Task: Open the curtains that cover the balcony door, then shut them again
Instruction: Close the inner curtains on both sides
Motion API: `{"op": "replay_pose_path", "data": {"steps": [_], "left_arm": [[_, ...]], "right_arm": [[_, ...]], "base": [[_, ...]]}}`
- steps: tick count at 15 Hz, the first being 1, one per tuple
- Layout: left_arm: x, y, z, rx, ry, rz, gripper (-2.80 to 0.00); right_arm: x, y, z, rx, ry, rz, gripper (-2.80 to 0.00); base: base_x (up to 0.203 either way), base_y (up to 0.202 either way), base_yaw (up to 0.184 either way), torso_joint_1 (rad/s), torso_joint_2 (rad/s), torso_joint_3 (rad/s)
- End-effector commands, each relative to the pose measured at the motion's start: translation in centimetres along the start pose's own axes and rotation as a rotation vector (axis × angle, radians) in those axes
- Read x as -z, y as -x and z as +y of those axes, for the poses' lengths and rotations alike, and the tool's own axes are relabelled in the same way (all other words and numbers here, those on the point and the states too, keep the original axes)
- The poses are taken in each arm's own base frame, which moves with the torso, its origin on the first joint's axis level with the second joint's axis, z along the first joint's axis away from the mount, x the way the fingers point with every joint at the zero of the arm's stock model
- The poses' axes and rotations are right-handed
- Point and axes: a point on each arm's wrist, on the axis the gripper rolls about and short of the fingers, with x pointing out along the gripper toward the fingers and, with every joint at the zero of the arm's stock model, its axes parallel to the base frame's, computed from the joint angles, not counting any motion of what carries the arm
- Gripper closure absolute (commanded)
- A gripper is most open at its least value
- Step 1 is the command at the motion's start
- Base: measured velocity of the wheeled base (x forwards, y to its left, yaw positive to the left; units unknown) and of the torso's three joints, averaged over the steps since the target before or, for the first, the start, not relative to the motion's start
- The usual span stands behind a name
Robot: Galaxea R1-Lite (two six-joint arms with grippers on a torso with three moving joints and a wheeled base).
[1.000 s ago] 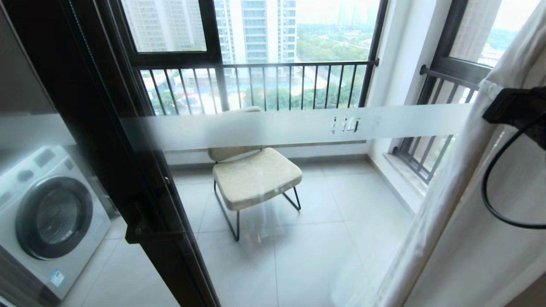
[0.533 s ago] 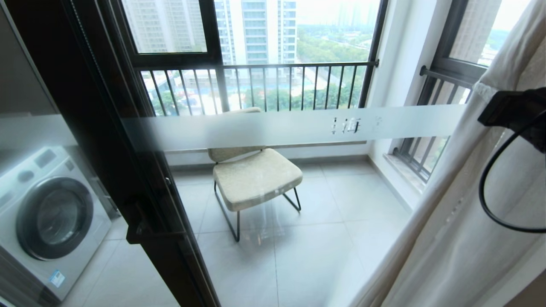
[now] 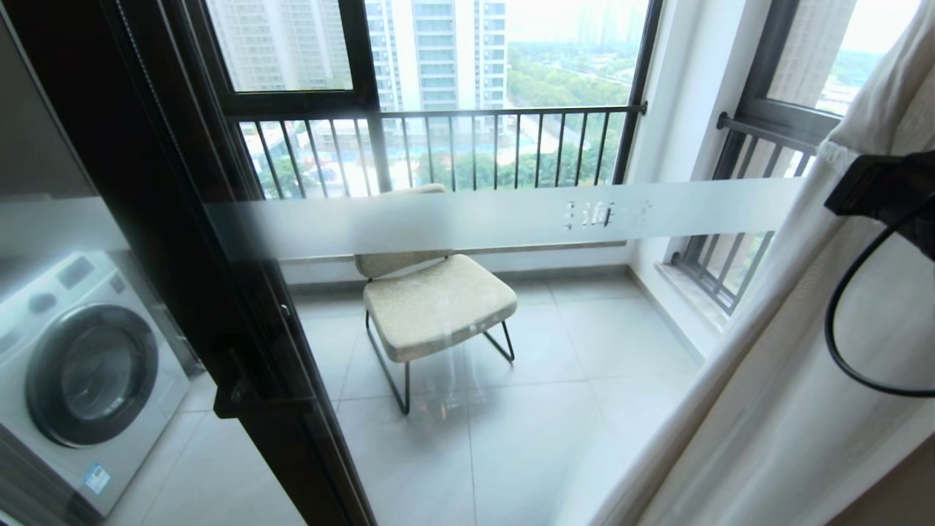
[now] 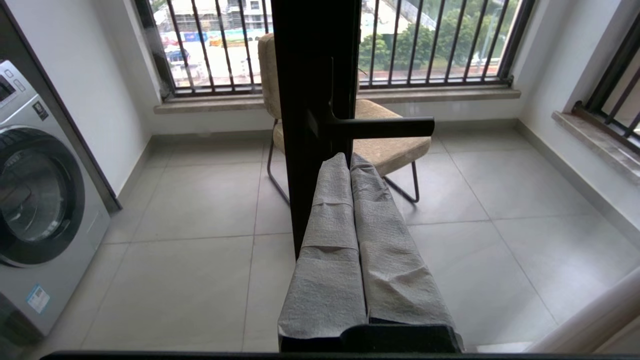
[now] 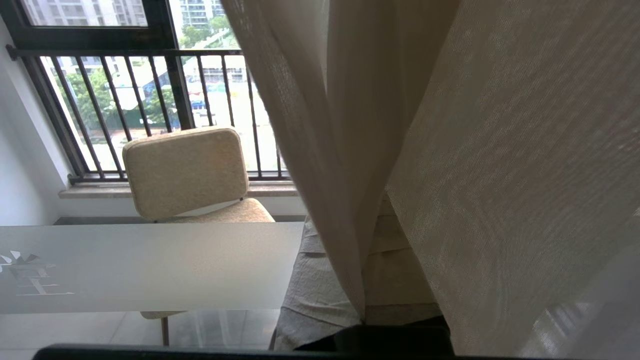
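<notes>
The balcony door is shut; it is black-framed glass with a frosted band and a black lever handle. The cream curtains hang bunched at the right, leaving most of the pane bare. My right arm is raised at the right edge against the fabric. In the right wrist view my right gripper is shut on a fold of the curtains, which runs down between its grey-wrapped fingers. My left gripper is shut and empty, pointing at the door frame just below the handle.
Behind the glass on the balcony stand a beige chair on thin black legs and a white washing machine at the left. Black-railed windows close the balcony's far side and its right side.
The curtain's lower edge now reaches further left across the glass. The right arm holds the same pose and grip. The left gripper has not moved.
</notes>
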Motion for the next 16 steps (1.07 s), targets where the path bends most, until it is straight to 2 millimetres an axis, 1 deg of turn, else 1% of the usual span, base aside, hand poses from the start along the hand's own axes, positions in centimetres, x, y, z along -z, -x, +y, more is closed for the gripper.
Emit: {"op": "replay_pose_path", "data": {"steps": [1,3,12,16], "left_arm": [[0.0,0.0,0.0,-0.001,0.001,0.0,0.0],[0.0,0.0,0.0,-0.001,0.001,0.0,0.0],[0.0,0.0,0.0,-0.001,0.001,0.0,0.0],[0.0,0.0,0.0,-0.001,0.001,0.0,0.0]], "right_arm": [[-0.1,0.0,0.0,-0.001,0.001,-0.006,0.0],[-0.1,0.0,0.0,-0.001,0.001,-0.006,0.0],[-0.3,0.0,0.1,-0.004,0.002,-0.015,0.0],[-0.9,0.4,1.1,-0.042,-0.007,-0.032,0.0]], "base": [[0.0,0.0,0.0,0.0,0.0,0.0],[0.002,0.094,0.003,0.002,0.0,0.004],[0.0,0.19,0.002,0.003,0.0,0.002],[0.0,0.188,0.0,0.003,0.01,0.001]]}}
